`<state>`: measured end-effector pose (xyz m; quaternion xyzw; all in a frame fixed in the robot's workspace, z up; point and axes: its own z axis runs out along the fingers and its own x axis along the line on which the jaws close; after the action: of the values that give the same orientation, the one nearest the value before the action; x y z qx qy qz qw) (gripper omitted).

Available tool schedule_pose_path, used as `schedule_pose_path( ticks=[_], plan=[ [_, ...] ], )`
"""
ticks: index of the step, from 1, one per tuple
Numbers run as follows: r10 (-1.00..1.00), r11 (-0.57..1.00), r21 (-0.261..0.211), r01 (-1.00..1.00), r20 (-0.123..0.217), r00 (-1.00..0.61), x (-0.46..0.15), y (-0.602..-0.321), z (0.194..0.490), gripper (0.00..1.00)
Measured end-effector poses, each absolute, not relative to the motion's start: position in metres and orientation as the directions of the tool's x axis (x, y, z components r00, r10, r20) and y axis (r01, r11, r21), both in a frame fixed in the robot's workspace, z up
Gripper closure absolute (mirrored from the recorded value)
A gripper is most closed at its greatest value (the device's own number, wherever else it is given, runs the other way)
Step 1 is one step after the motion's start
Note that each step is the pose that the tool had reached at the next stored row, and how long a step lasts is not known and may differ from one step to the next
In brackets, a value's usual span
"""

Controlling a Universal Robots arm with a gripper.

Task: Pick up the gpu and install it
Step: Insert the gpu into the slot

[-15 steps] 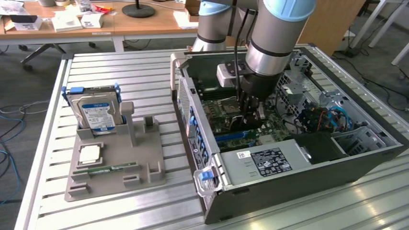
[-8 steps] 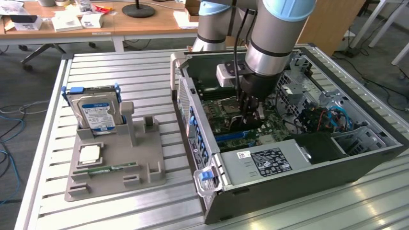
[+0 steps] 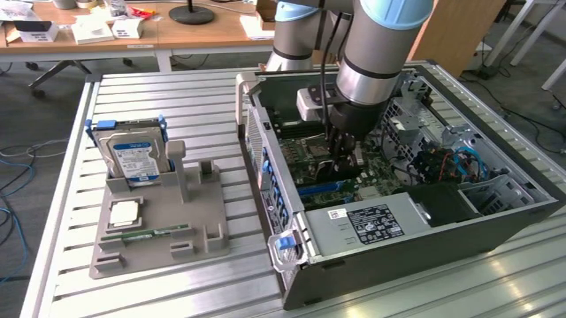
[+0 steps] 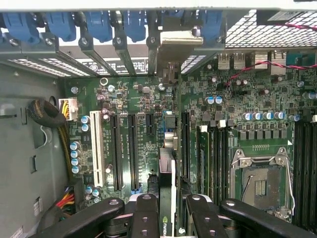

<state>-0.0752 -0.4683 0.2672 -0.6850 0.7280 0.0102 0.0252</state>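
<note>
Inside the open computer case (image 3: 425, 232), my gripper (image 3: 340, 154) hangs low over the green motherboard (image 3: 309, 165). In the wrist view my gripper (image 4: 171, 210) is shut on the gpu (image 4: 167, 173), which I see edge-on as a thin card. One black finger (image 4: 146, 213) presses each side. The card runs over the motherboard (image 4: 124, 99) beside the long black expansion slots (image 4: 133, 153). Its silvery bracket (image 4: 173, 42) reaches the rear slot openings of the case. I cannot tell whether its edge sits in a slot.
A grey fixture (image 3: 159, 232) stands on the slatted table at the exterior view's left, holding a hard drive (image 3: 132, 156), a processor chip (image 3: 124, 212) and a green memory stick (image 3: 146, 234). The power supply (image 3: 367, 222), blue and red cables (image 3: 442, 162) and the empty processor socket (image 4: 260, 181) crowd the case.
</note>
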Motion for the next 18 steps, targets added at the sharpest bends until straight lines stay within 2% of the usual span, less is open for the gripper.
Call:
schedule_pose_path(
  ticks=[18],
  plan=[
    [-0.997, 0.062, -0.020, -0.998, -0.051, -0.061, -0.0780, -0.4687, 0.2671, 0.74]
  ],
)
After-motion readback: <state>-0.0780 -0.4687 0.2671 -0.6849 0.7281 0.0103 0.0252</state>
